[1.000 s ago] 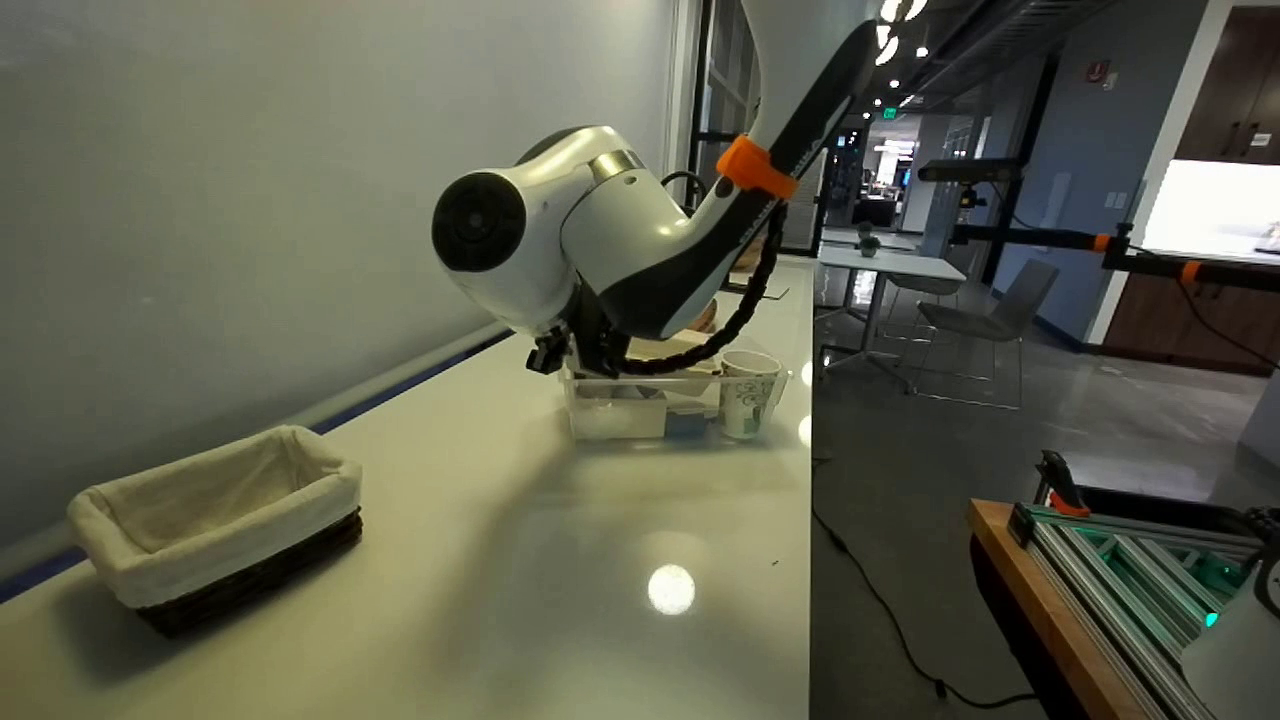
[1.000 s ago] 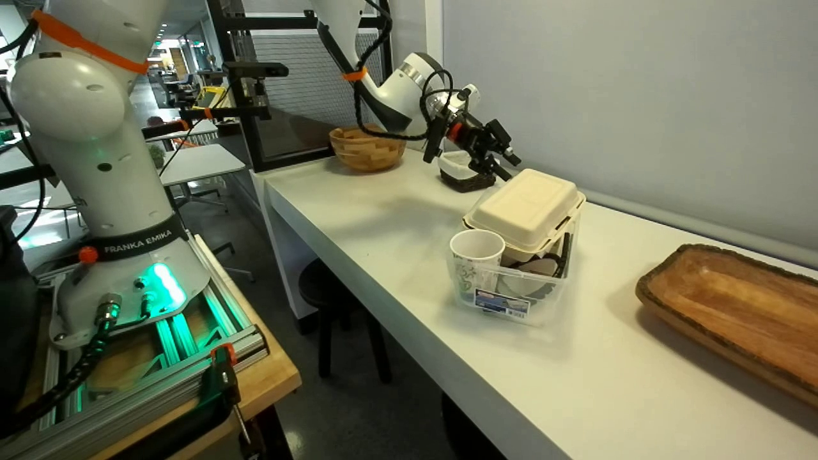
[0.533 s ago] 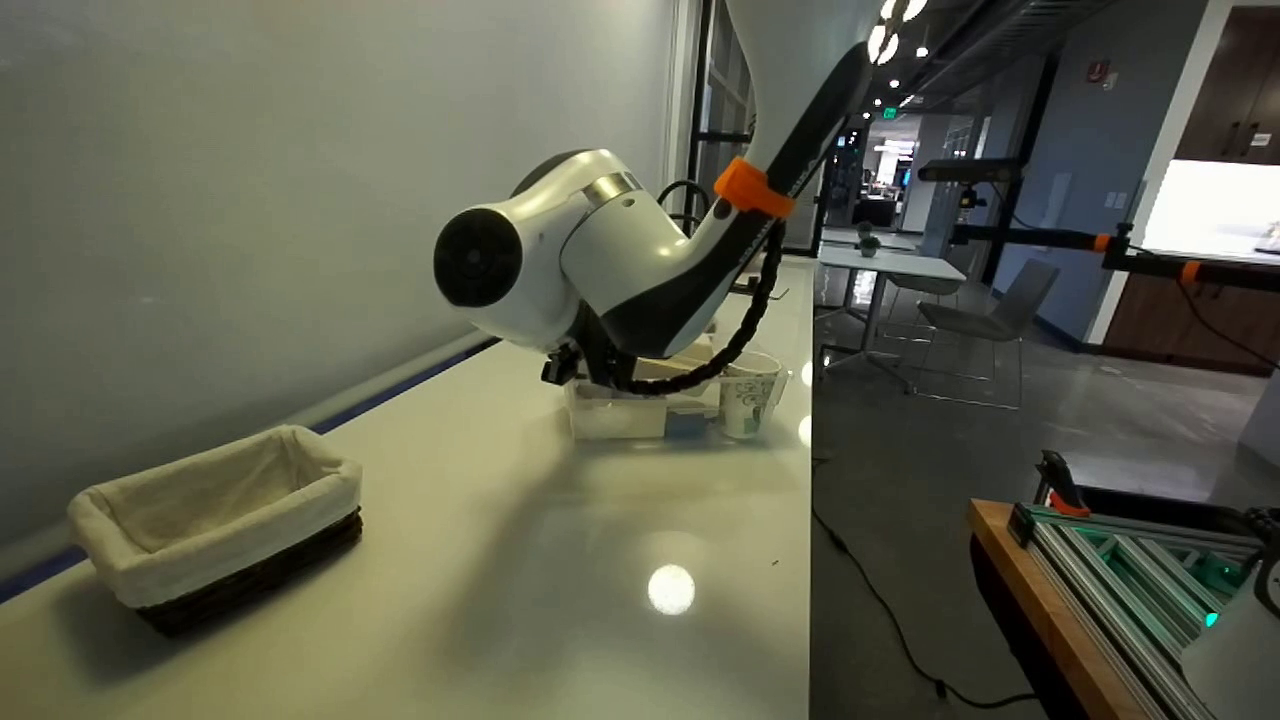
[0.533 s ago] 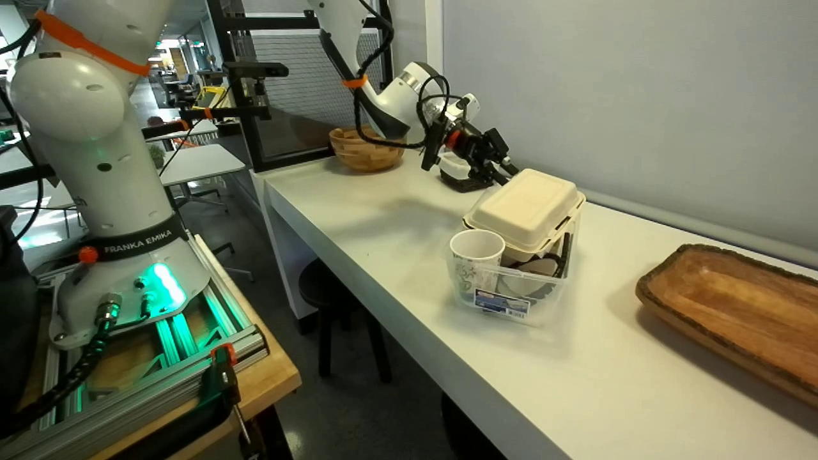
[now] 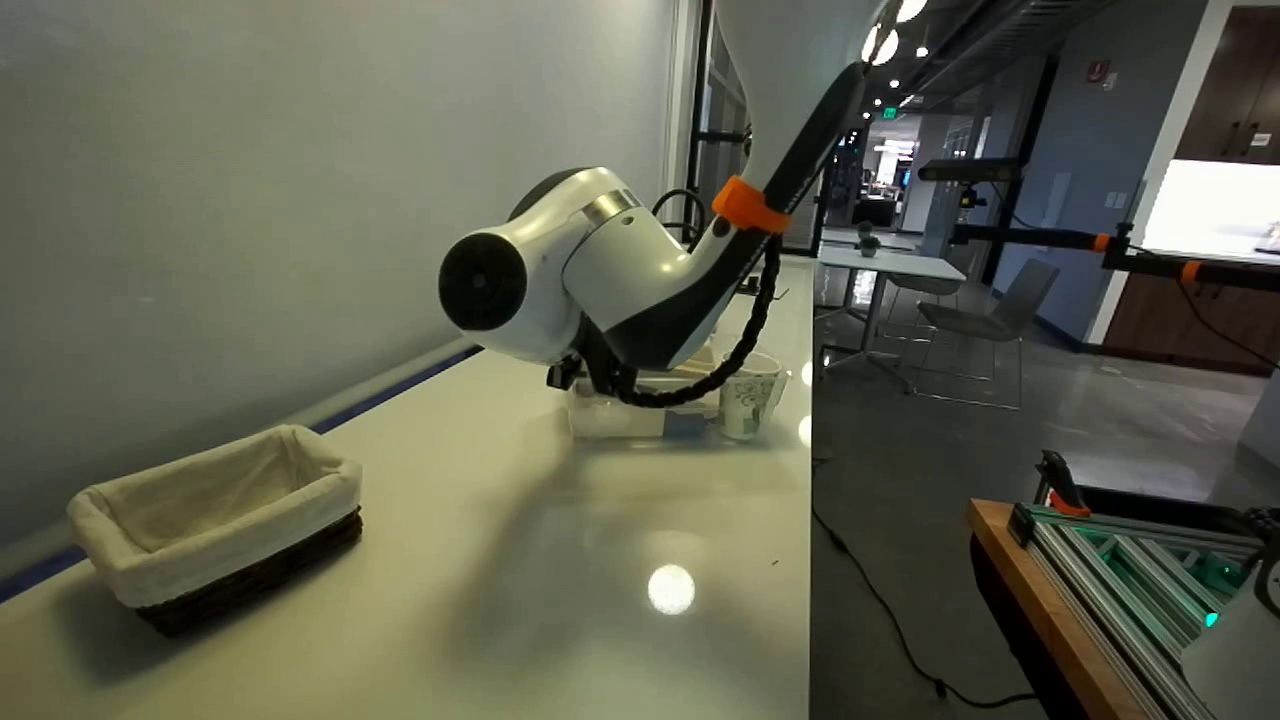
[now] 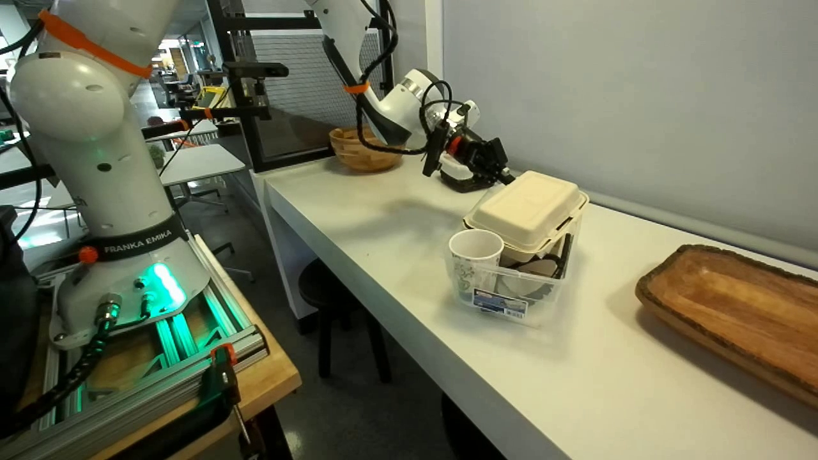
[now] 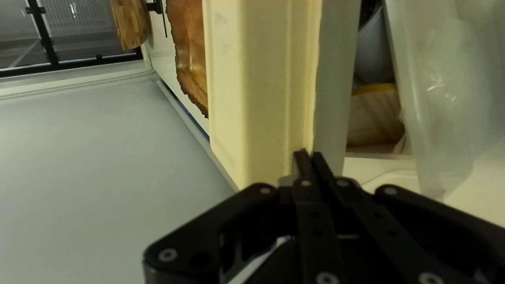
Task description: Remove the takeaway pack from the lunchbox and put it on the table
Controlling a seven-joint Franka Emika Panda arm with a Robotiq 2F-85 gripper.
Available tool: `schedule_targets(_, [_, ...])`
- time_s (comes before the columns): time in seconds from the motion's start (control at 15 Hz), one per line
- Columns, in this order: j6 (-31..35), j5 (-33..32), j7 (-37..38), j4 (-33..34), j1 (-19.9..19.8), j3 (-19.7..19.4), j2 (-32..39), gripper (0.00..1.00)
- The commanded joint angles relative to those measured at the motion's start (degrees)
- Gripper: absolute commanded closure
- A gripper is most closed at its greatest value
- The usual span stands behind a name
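Gripper looks pinched on the rim of the takeaway pack. Grasp step, likely; next: lift clear of lunchbox

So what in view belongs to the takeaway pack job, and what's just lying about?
For the job:
takeaway pack, to come out
fingers, closed on its rim
lunchbox, clear plastic, under it
table, where it goes

Just lying about:
paper cup, inside the lunchbox
white-lined basket
long wooden tray
round wooden bowl
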Motion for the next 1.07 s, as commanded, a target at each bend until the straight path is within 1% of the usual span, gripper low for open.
schedule_targets(0.0, [-0.9, -2.4, 0.5, 0.8, -0.6, 0.7, 1.1, 0.99])
schedule_targets(0.33, [-6.4, -1.7, -1.0, -0.3, 0.7, 1.0, -3.3, 0.99])
schedule_targets(0.4, [-7.0, -3.0, -1.3, -0.6, 1.3, 1.1, -4.7, 0.99])
schedule_targets(0.47, [-7.9, -5.8, -1.5, -0.7, 2.2, 0.9, -5.6, 0.99])
schedule_targets(0.67, [-6.0, -12.4, -4.5, -2.2, 3.2, 3.1, -8.6, 0.99])
schedule_targets(0.87, [-3.1, -16.2, -6.0, -3.5, 3.8, 6.8, -9.7, 0.99])
schedule_targets(1.0, [-1.3, -18.7, -5.4, -5.4, 4.8, 9.0, -9.8, 0.99])
